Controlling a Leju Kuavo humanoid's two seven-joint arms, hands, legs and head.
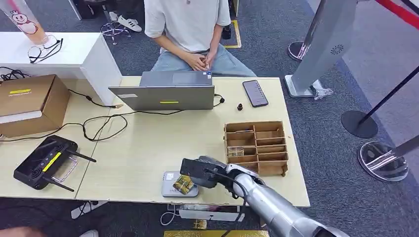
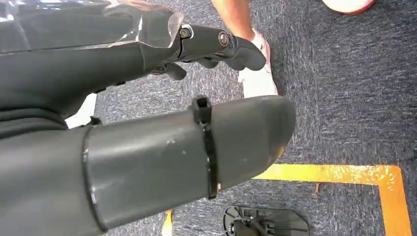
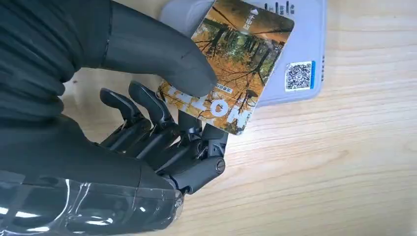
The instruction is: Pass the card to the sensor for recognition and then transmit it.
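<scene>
The right hand [image 3: 162, 123] pinches the autumn-printed card [image 3: 231, 64] between thumb and fingers, over the flat grey sensor pad [image 3: 305, 49] on the pale wooden worktop [image 1: 138, 148]. I'd hold it level, close above, until it reads.

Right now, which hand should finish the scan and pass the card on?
Right. The right hand already pinches the card over the grey sensor at the table's front edge. The left hand hangs over carpet, holding nothing.
</scene>
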